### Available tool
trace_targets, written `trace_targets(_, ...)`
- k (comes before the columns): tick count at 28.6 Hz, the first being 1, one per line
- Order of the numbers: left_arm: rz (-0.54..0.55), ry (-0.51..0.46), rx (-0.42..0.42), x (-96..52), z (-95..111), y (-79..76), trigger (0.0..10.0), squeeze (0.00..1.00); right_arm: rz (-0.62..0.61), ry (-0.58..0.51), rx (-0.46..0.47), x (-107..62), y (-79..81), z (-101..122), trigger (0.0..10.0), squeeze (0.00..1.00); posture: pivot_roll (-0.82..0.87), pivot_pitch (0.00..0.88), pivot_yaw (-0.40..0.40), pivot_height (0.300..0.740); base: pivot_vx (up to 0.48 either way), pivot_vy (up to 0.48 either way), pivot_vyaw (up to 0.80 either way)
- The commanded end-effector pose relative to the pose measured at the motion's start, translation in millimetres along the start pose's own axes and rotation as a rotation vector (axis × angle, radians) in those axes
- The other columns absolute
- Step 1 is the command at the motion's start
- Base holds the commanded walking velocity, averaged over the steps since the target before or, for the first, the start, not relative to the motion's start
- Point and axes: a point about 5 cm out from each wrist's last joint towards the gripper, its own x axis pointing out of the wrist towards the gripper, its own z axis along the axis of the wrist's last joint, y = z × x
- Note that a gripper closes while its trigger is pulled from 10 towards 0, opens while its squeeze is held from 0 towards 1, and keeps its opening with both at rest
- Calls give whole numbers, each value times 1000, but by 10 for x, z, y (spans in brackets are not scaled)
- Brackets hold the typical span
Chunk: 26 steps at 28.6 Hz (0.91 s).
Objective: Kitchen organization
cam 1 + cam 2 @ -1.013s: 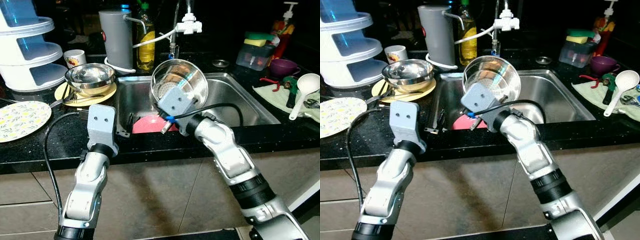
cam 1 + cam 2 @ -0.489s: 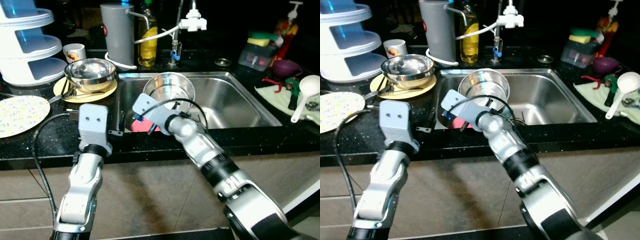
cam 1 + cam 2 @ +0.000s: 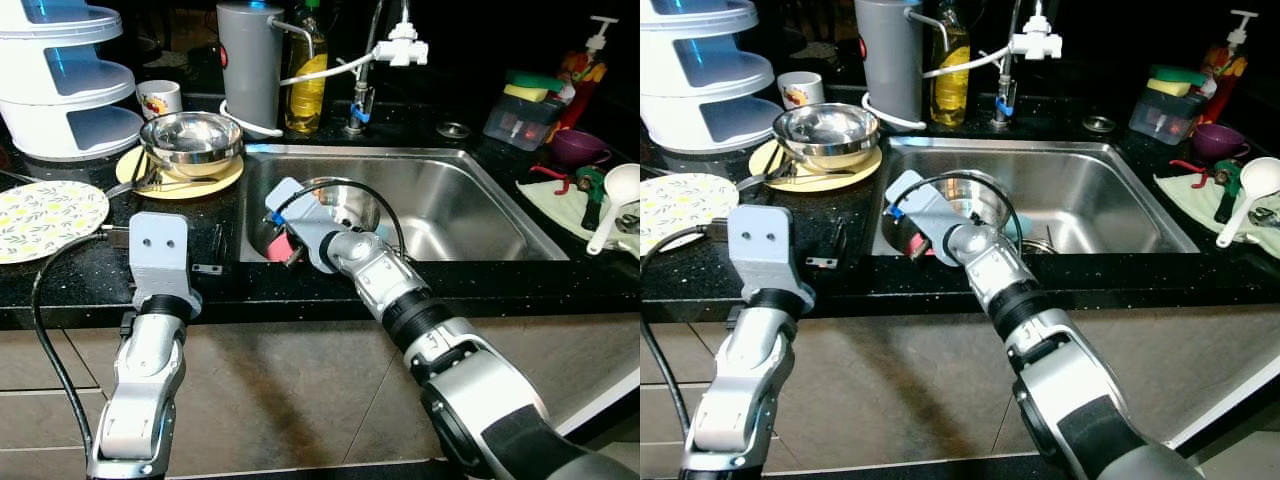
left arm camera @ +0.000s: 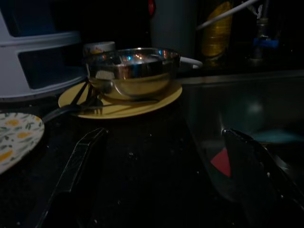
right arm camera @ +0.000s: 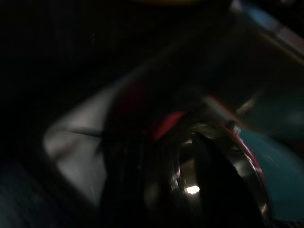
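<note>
A steel pot (image 3: 350, 203) sits low in the left part of the sink (image 3: 470, 200), over a pink plate (image 3: 277, 246). My right gripper (image 3: 312, 222) reaches down into the sink and is shut on the pot's near rim; the right wrist view is dark, with one finger (image 5: 209, 175) lying across the shiny rim. My left gripper (image 3: 211, 253) hovers open over the black counter just left of the sink. Its two fingers (image 4: 78, 164) stand wide apart with nothing between them, pointing toward a steel bowl (image 4: 130, 71) on a yellow plate (image 3: 180, 180).
A floral plate (image 3: 45, 215) and a white tiered rack (image 3: 65, 90) stand at the left. A mug (image 3: 160, 98), grey canister (image 3: 250, 60), oil bottle (image 3: 308, 75) and faucet (image 3: 400, 45) line the back. A white ladle (image 3: 615, 190) and purple bowl (image 3: 578, 148) lie right.
My right gripper has carried the steel pot from above the sink down into its left part. The camera has shifted; the left arm has moved a little to the left.
</note>
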Motion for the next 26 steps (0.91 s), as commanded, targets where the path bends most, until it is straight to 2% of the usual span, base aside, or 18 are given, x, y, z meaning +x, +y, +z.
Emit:
trace_targets(1, 0, -2, 11, 6, 28, 12, 10000, 0, -12, -96, 69, -32, -41, 105, 10000, 976, 104, 0, -85, 740, 0, 0, 0)
trace_targets(2, 0, -4, 12, 10, 31, 14, 10000, 0, -26, -145, 111, -53, -64, 150, 10000, 976, 104, 0, -85, 740, 0, 0, 0)
trace_targets(3, 0, -5, 14, 17, 35, 15, 10000, 0, -36, -220, 173, -93, -96, 209, 10000, 835, 101, 0, -80, 740, 0, 0, 0)
trace_targets(4, 1, -7, 20, 30, 40, 17, 10000, 0, -61, -336, 270, -176, -160, 283, 10000, 310, 99, 0, -77, 740, 0, 0, 0)
trace_targets(5, 3, -8, 24, 37, 41, 20, 10000, 0, -96, -414, 322, -239, -210, 312, 10000, 0, 98, 0, -77, 740, 0, 0, 0)
trace_targets(7, 7, -7, 26, 51, 38, 28, 10000, 0, -143, -495, 360, -327, -272, 309, 10000, 0, 93, 0, -74, 740, 0, 0, 0)
trace_targets(10, 13, -3, 32, 57, 33, 37, 10000, 0, -139, -515, 386, -363, -281, 260, 10000, 0, 90, 0, -72, 740, 0, 0, 0)
trace_targets(11, 20, 1, 37, 69, 22, 54, 10000, 0, -50, -540, 487, -435, -251, 116, 10000, 0, 87, 0, -70, 740, 0, 0, 0)
trace_targets(13, 23, 3, 43, 73, 17, 62, 10000, 0, -22, -548, 510, -477, -234, 44, 10000, 0, 86, 0, -69, 740, 0, 0, 0)
trace_targets(16, 27, 15, 49, 78, -3, 77, 10000, 0, 4, -547, 523, -538, -178, -78, 10000, 0, 86, 0, -67, 740, 0, 0, 0)
trace_targets(26, 12, 59, 75, 56, -102, 65, 10000, 0, 106, -609, 559, -679, -33, -207, 10000, 0, 85, 0, -58, 740, 0, 0, 0)
